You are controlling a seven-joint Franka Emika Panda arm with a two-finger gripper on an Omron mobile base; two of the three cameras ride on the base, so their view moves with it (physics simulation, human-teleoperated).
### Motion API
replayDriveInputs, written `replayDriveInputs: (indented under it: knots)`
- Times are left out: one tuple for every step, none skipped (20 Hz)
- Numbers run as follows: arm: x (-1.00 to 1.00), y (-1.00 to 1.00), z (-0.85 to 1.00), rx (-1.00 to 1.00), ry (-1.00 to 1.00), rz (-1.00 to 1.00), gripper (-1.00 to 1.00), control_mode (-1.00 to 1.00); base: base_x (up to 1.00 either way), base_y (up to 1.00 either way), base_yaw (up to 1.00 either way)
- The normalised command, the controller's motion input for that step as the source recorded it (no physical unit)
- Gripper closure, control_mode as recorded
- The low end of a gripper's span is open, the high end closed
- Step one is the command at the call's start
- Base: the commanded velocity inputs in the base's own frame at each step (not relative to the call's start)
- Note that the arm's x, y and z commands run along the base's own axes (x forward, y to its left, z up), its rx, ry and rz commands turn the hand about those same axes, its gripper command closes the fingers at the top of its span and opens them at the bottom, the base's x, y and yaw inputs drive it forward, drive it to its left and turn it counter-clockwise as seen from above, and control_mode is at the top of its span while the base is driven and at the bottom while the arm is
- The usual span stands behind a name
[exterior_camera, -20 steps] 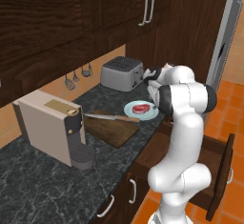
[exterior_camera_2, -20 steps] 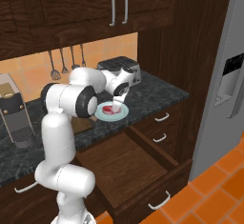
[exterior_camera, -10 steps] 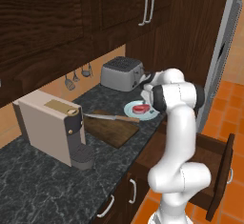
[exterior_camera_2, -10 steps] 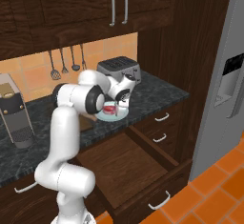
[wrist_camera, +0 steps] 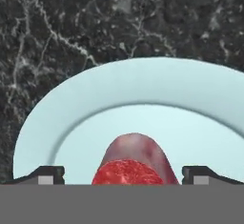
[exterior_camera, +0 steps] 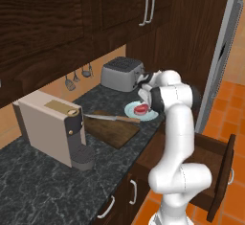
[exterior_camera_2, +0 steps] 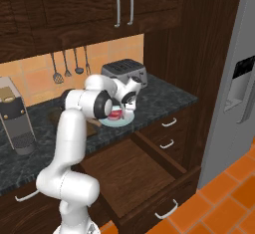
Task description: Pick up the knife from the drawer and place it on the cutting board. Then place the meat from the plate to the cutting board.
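- Hand view: gripper [wrist_camera: 123, 179] sits low over the plate [wrist_camera: 143, 82], fingertips [wrist_camera: 44, 175] spread wide w/ the meat [wrist_camera: 132, 163] between them; can't tell if the pads touch it.
- Meat lies on the plate; red face toward cam, pale pinkish rim behind it. Plate rests on dark marbled counter [wrist_camera: 71, 23].
- Left base view: arm bent over the counter edge, wrist down at the plate [exterior_camera: 150, 114]; meat [exterior_camera: 140, 108] shows red just beside the hand.
- Knife [exterior_camera: 112, 118] already on the cutting board [exterior_camera: 109, 129]: blade toward the coffee machine [exterior_camera: 56, 132], wooden handle toward the plate, handle tip past the board edge.
- Board lies between coffee machine and plate, near the plate.
- Toaster [exterior_camera: 122, 73] at back of counter, behind the plate. Utensils [exterior_camera: 76, 76] hang on the wall.
- Right base view: drawer [exterior_camera_2: 137, 173] pulled far out below the counter, curved silver handle [exterior_camera_2: 166, 209] on its front. Plate [exterior_camera_2: 125, 121] partly hidden by the hand; meat [exterior_camera_2: 116, 114] peeks out under it.
- Fridge [exterior_camera_2: 234, 83] at right.
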Motion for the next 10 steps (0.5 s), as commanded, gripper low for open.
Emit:
replayDriveInputs:
  knots:
    - [0.0, 0.49, -0.51, -0.06, 0.0, 0.01, -1.0, -1.0, 0.0, 0.0, 0.0]
    - [-0.05, 0.56, -0.57, -0.07, 0.0, 0.02, -1.0, -1.0, 0.0, 0.0, 0.0]
    - [-0.12, 0.57, -0.55, -0.06, 0.0, 0.02, 1.0, -1.0, 0.0, 0.0, 0.0]
    - [-0.11, 0.56, -0.48, -0.05, 0.0, 0.03, 1.0, -1.0, 0.0, 0.0, 0.0]
    - [-0.17, 0.4, -0.22, -0.02, 0.0, 0.03, 1.0, -1.0, 0.0, 0.0, 0.0]
    - [-0.29, 0.33, -0.01, 0.0, -0.04, 0.03, 1.0, -1.0, 0.0, 0.0, 0.0]
    - [-0.49, 0.11, 0.0, 0.0, -0.07, 0.03, 1.0, -1.0, 0.0, 0.0, 0.0]
    - [-0.73, 0.05, 0.19, 0.0, -0.15, 0.02, 1.0, -1.0, 0.0, 0.0, 0.0]
    - [-0.95, 0.0, 0.49, 0.0, -0.17, 0.02, 1.0, -1.0, 0.0, 0.0, 0.0]
    - [-1.0, 0.0, 0.65, 0.0, -0.21, 0.02, 1.0, -1.0, 0.0, 0.0, 0.0]
